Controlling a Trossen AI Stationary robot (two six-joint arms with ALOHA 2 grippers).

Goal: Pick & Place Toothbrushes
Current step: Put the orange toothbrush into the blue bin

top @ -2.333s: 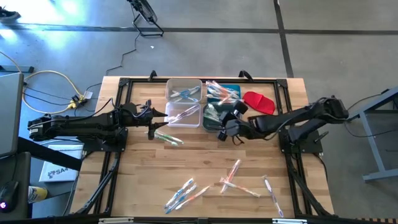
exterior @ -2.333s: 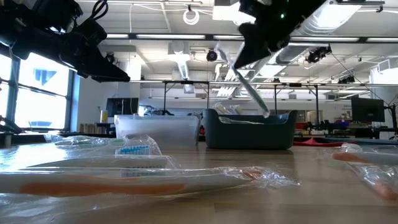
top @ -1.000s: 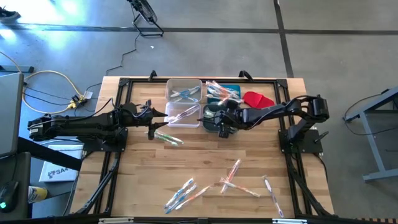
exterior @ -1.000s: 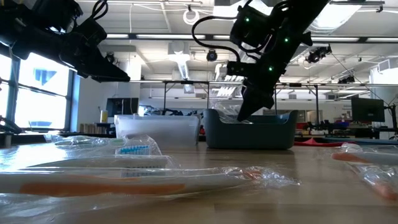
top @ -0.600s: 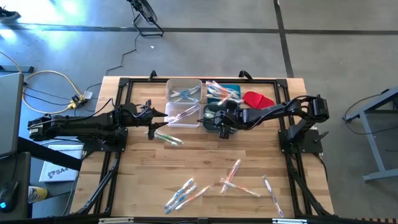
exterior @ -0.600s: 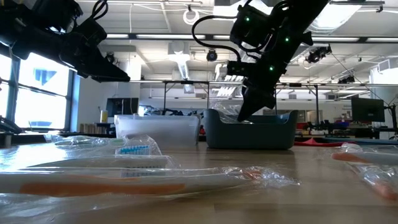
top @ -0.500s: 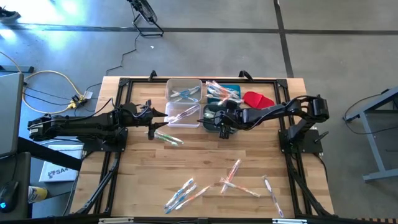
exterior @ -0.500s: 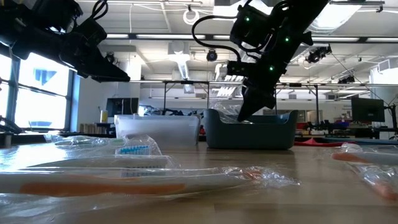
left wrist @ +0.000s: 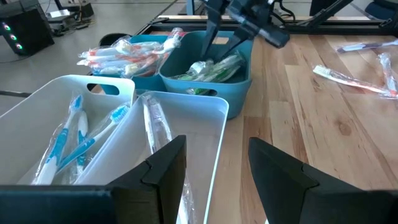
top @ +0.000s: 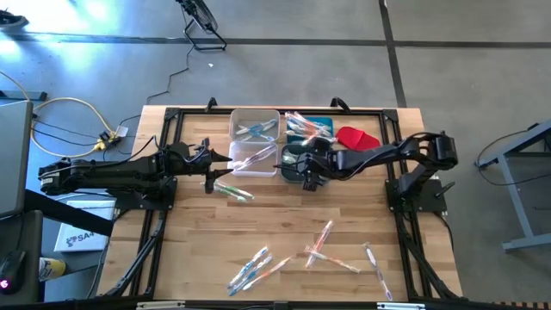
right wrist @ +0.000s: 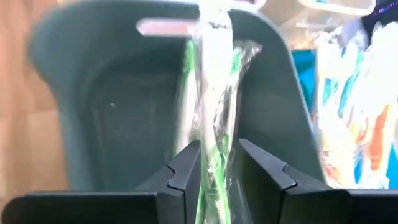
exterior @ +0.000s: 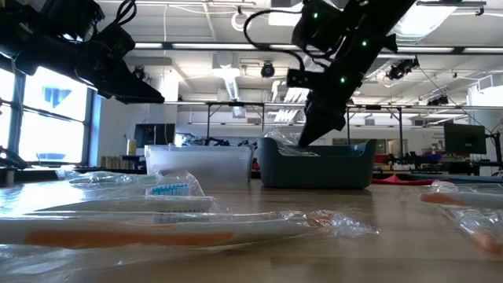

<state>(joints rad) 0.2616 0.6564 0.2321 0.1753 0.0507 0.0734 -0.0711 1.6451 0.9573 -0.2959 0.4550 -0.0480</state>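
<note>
Right gripper [right wrist: 216, 165] now parted over teal bin [top: 294, 164].

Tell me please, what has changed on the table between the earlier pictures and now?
The right gripper held a wrapped green toothbrush above the dark teal bin, came down into it, and is now opening over the brush. The left gripper, beside the clear bin, has not moved, nor have the loose toothbrushes on the table.
</note>
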